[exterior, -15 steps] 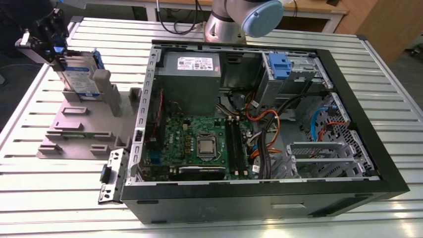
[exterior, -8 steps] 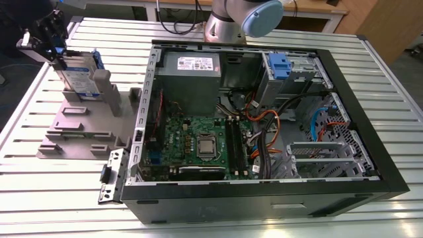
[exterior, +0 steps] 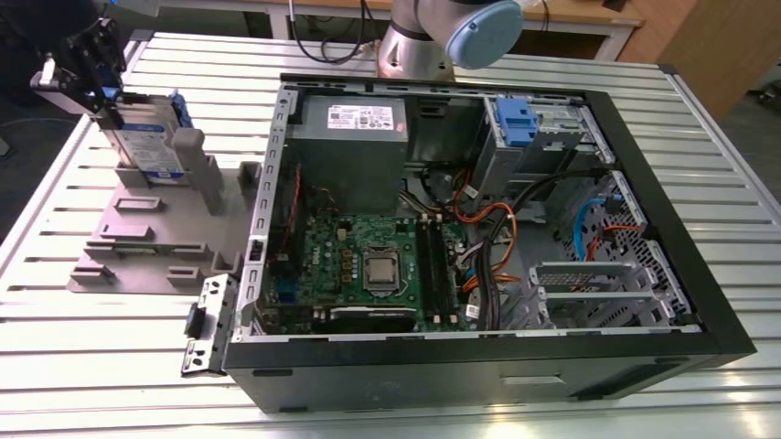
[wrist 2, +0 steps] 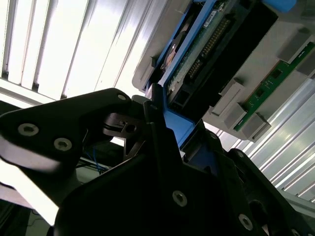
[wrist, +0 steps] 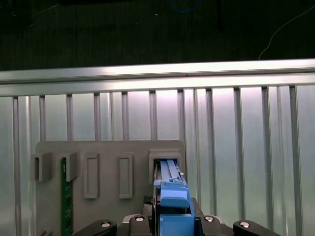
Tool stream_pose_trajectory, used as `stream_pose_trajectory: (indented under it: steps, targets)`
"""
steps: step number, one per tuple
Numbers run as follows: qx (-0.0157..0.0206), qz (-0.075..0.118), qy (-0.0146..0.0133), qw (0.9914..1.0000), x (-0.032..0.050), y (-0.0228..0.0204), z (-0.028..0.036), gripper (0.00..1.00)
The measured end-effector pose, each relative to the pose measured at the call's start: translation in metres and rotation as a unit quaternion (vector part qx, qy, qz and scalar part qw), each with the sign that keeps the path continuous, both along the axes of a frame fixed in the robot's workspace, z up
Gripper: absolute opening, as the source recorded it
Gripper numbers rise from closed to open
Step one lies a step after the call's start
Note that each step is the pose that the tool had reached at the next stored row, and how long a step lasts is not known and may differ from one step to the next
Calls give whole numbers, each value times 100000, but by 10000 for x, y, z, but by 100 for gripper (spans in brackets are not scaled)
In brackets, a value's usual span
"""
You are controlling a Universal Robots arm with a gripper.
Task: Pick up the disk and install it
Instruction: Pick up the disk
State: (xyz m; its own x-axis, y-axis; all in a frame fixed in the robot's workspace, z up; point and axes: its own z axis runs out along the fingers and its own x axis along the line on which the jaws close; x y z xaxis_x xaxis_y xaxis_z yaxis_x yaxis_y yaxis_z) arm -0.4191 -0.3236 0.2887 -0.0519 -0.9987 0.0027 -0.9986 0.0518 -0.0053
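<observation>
The disk [exterior: 144,137], silver with a white-and-blue label and a blue carrier, stands on edge between the upright posts at the far end of the grey holder [exterior: 134,229], at the exterior view's left. My gripper [exterior: 95,87] sits over its upper far corner. In the second wrist view the black fingers [wrist 2: 157,132] clamp the blue carrier rim, and the disk's connector edge [wrist 2: 197,44] runs away from them. In the first wrist view the blue carrier [wrist: 171,191] rises between the gripper's [wrist: 172,223] two sides, in the holder's slot [wrist: 165,160].
An open computer case [exterior: 488,210] lies on the slatted metal table [exterior: 110,366], beside the holder. A drive bay with a blue carrier [exterior: 513,123] is at its far side. A green memory stick [wrist: 64,196] stands in the holder. The arm's base [exterior: 422,41] is behind the case.
</observation>
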Motion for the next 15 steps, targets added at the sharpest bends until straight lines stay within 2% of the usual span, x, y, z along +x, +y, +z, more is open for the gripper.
stream_pose_trajectory:
  steps: [15]
  targets:
    - [0, -1, 2, 100000, 0, 0, 51, 36]
